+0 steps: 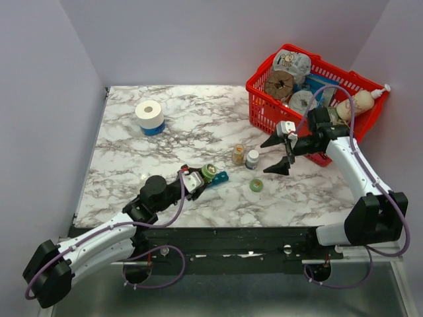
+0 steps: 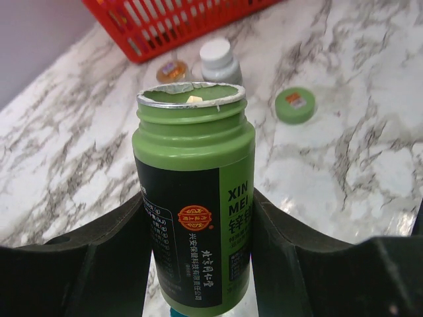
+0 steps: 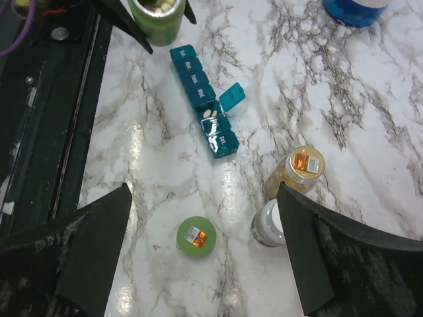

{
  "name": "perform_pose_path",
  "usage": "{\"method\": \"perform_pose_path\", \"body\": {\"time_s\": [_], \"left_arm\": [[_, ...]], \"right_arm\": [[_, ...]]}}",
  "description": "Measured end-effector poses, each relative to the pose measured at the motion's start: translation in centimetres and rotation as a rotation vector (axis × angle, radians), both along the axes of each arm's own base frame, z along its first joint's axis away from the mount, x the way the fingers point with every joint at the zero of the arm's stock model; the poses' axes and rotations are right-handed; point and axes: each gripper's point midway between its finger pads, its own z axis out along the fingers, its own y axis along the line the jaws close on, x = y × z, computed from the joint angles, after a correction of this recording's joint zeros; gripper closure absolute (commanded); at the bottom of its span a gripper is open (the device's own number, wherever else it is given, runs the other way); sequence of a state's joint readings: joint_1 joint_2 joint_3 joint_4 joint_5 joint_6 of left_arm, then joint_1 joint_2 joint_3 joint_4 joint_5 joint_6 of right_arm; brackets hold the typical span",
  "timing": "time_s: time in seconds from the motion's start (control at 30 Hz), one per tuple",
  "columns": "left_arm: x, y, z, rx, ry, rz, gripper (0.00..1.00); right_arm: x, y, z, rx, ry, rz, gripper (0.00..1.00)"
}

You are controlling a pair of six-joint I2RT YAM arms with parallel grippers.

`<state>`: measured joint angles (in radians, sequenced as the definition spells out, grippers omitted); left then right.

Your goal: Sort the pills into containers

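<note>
My left gripper point(image 1: 200, 177) is shut on an open green pill bottle point(image 1: 209, 172), tilted over the left end of the teal pill organiser point(image 1: 219, 177). In the left wrist view the gripper point(image 2: 195, 221) clamps the bottle point(image 2: 192, 198) by its sides; the mouth has torn foil and a pale pill point(image 2: 193, 99) shows inside. In the right wrist view the organiser point(image 3: 201, 105) lies diagonally with one lid point(image 3: 232, 98) open and white pills point(image 3: 210, 113) in that compartment. My right gripper point(image 1: 281, 156) is open and empty, hovering to the right of the white-capped bottle.
An amber bottle point(image 1: 238, 154) and a white-capped bottle point(image 1: 252, 158) stand right of the organiser. The green cap point(image 1: 256, 185) lies in front of them. A red basket point(image 1: 264, 109) full of items stands at the back right. A white roll point(image 1: 149, 115) stands at the back left.
</note>
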<state>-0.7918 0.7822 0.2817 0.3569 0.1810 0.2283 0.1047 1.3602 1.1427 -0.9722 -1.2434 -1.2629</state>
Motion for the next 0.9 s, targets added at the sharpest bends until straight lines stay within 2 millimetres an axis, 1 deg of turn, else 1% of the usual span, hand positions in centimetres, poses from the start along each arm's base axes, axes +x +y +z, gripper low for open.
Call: {"method": "perform_pose_path", "body": {"time_s": [0.03, 0.07, 0.13, 0.2, 0.27, 0.3, 0.33, 0.37, 0.47, 0.57, 0.63, 0.67, 0.73, 0.8, 0.83, 0.9], "left_arm": [[-0.2, -0.2, 1.1, -0.041, -0.022, -0.009, 1.0], [-0.3, -0.2, 2.0, -0.072, -0.042, -0.013, 1.0], [-0.5, -0.2, 4.0, -0.143, -0.083, -0.017, 1.0], [-0.9, 0.0, 5.6, -0.206, -0.117, -0.018, 1.0], [-1.2, 0.3, 6.7, -0.249, -0.136, -0.019, 1.0], [-1.4, 0.5, 7.0, -0.261, -0.143, -0.019, 1.0], [-1.5, 0.7, 7.4, -0.273, -0.153, -0.019, 1.0], [-1.7, 0.8, 7.6, -0.281, -0.161, -0.018, 1.0], [-2.2, 1.5, 8.8, -0.301, -0.189, -0.016, 1.0], [-2.5, 1.9, 9.3, -0.285, -0.202, -0.015, 1.0], [-2.7, 2.2, 9.4, -0.26, -0.208, -0.014, 1.0], [-2.8, 2.3, 9.8, -0.265, -0.216, -0.014, 1.0], [-2.9, 2.5, 9.8, -0.251, -0.222, -0.014, 1.0], [-3.1, 2.8, 9.6, -0.234, -0.227, -0.014, 1.0], [-3.1, 2.8, 9.4, -0.222, -0.227, -0.014, 1.0], [-3.1, 2.8, 8.9, -0.202, -0.222, -0.015, 1.0]], "right_arm": [[0.2, 0.1, 0.0, -0.006, -0.01, 0.017, 0.0], [0.0, 0.3, -0.4, -0.02, -0.02, 0.034, 0.0], [-1.1, 0.6, -2.5, -0.08, -0.027, 0.07, 0.0], [-3.4, 0.9, -6.3, -0.187, -0.046, 0.126, 0.0], [-5.3, 0.8, -9.7, -0.294, -0.046, 0.179, 0.0], [-5.8, 0.9, -11.0, -0.34, -0.052, 0.201, 0.0], [-5.8, 0.7, -11.8, -0.38, -0.059, 0.212, 0.0], [-5.5, 0.7, -12.4, -0.412, -0.073, 0.215, 0.0], [-3.3, 0.9, -13.7, -0.508, -0.14, 0.207, 0.0], [-1.3, 1.0, -14.7, -0.586, -0.185, 0.199, 0.0], [-0.4, 1.0, -15.6, -0.631, -0.202, 0.198, 0.01], [-0.1, 0.9, -16.0, -0.653, -0.208, 0.198, 0.02], [0.0, 0.7, -16.8, -0.695, -0.208, 0.204, 0.06], [-0.1, 0.6, -17.5, -0.73, -0.205, 0.214, 0.09], [-0.1, 0.5, -17.8, -0.744, -0.205, 0.218, 0.13], [-0.1, 0.5, -18.2, -0.767, -0.202, 0.226, 0.17]]}}
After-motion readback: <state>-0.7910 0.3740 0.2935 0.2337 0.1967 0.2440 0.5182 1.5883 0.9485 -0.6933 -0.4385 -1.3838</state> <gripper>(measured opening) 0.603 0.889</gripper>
